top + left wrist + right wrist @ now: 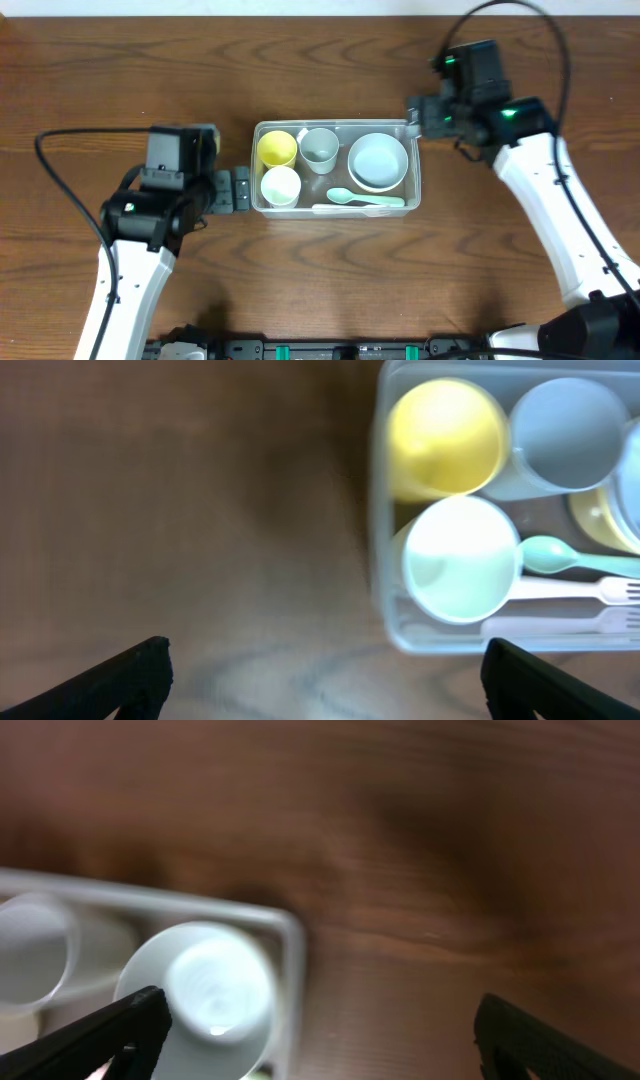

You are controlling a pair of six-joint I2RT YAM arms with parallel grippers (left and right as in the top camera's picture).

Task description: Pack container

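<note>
The clear plastic container (414,172) sits mid-table. It holds a yellow cup (277,148), a grey cup (319,148), a white cup (280,185), a pale blue bowl (378,160), a mint spoon (365,198) and a white fork (345,209). My left gripper (238,190) is open and empty just left of the container's left end (378,560). My right gripper (413,115) is open and empty over the container's far right corner (295,960), beside the bowl (205,995).
Bare brown wood table (320,60) lies all around the container. The left wrist view shows the yellow cup (445,438), grey cup (567,422), white cup (460,558) and spoon (560,557) inside it.
</note>
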